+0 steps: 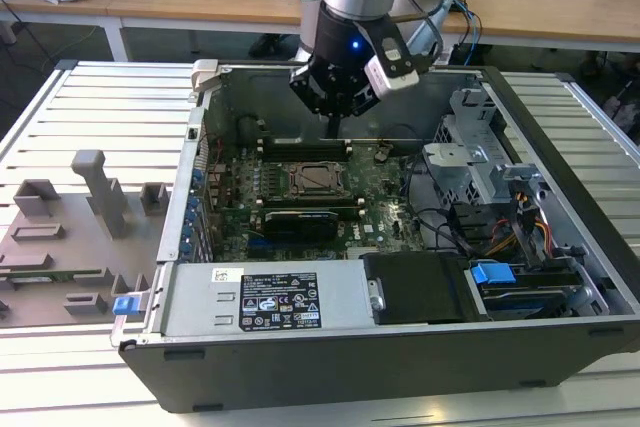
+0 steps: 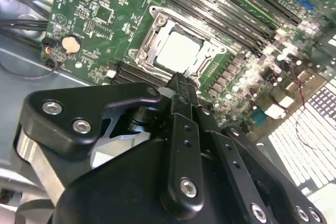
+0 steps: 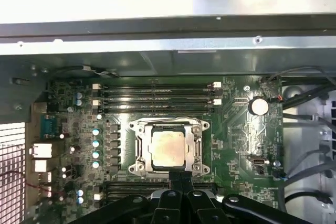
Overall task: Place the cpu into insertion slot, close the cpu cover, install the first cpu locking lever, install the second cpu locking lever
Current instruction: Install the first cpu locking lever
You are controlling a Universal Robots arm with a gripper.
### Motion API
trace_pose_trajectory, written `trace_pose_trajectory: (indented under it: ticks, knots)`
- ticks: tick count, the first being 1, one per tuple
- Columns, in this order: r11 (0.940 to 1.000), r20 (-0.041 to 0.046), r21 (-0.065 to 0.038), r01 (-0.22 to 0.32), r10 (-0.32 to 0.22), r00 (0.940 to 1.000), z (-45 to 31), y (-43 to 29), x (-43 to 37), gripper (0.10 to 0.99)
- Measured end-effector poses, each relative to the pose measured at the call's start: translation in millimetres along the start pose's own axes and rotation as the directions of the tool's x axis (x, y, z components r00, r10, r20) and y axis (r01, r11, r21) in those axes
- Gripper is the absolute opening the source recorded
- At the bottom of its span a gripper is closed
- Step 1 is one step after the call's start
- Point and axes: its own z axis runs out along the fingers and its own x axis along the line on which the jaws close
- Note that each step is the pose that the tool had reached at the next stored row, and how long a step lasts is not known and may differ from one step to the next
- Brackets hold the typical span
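Open computer case (image 1: 560,277) lying on its side on a slatted tabletop (image 1: 90,107), green board (image 1: 390,207) facing up for easy reach from above. Arm hanging over the case, claw (image 1: 338,119) raised above the board, near its far edge in the exterior view. Fingers (image 2: 181,95) pressed together at the tips, gripping nothing, tips hovering just over one edge of the socket in both wrist views.

Chip (image 3: 168,147) already seated flat in the slot (image 3: 135,156), dull silver top showing square and level. Cover (image 3: 169,125) lying down over it, grey frame ringing the chip, the silver top visible through the central window. Looks closed rather than tilted up, though full latching hard to judge from here. Chip also seen as a pale square in the second wrist view (image 2: 178,52), framed by the same metal plate (image 2: 149,38).

Levers not clearly made out along the socket sides; unclear whether hooked or loose. Closed, narrow fingertips suited to pushing a thin wire lever rather than gripping, likely the reason for the pinched pose. Memory slots (image 3: 157,95) beside the socket, empty. Grey moulded tray (image 1: 70,237) on the tabletop, right beside the case.
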Motion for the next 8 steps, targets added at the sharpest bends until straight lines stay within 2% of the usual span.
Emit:
trace_pose_trajectory:
  ticks: [4,8]
  knots:
    - [1.0000,0.0000,0.000,0.000,0.000,1.0000,-13.1,0.6,0.7,0.106]
    - [1.0000,0.0000,0.000,0.000,0.000,1.0000,-13.7,0.6,0.7,0.106]
